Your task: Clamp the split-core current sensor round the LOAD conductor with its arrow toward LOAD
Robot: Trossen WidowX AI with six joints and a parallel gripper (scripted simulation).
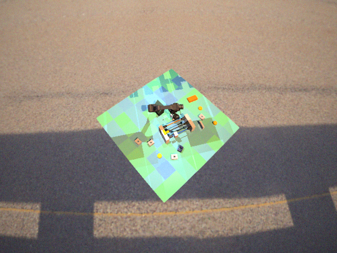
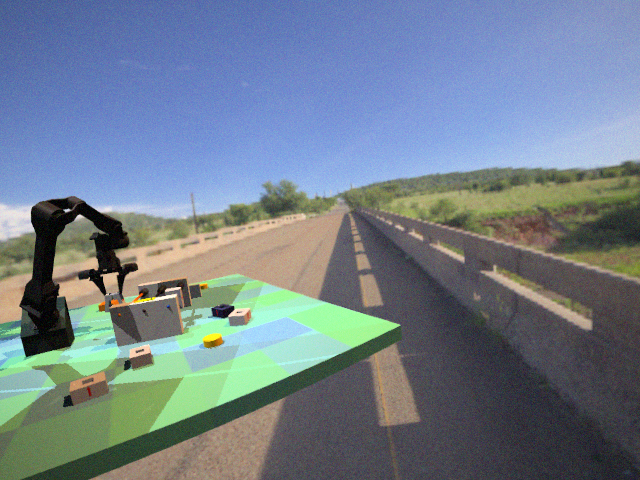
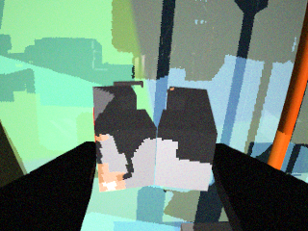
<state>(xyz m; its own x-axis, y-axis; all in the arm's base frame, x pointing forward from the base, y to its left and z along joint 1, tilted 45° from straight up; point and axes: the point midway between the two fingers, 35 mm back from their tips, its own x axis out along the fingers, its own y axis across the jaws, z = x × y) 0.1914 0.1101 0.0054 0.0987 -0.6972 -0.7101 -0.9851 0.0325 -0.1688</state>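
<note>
Fingers are gripping the sensor [image 3: 154, 138] squarely; lifting it straight and keeping its arrow aligned matters before approaching the conductors [image 1: 177, 126].

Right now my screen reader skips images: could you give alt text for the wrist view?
The gripper is shut on a grey-and-black split-core sensor, its dark fingers at either side. Behind it run dark conductors and an orange one.

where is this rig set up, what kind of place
It looks like an outdoor country road, likely on a bridge: a paved road with a concrete guardrail on each side, grassy hills and open blue sky. The green table stands on the asphalt.
</note>
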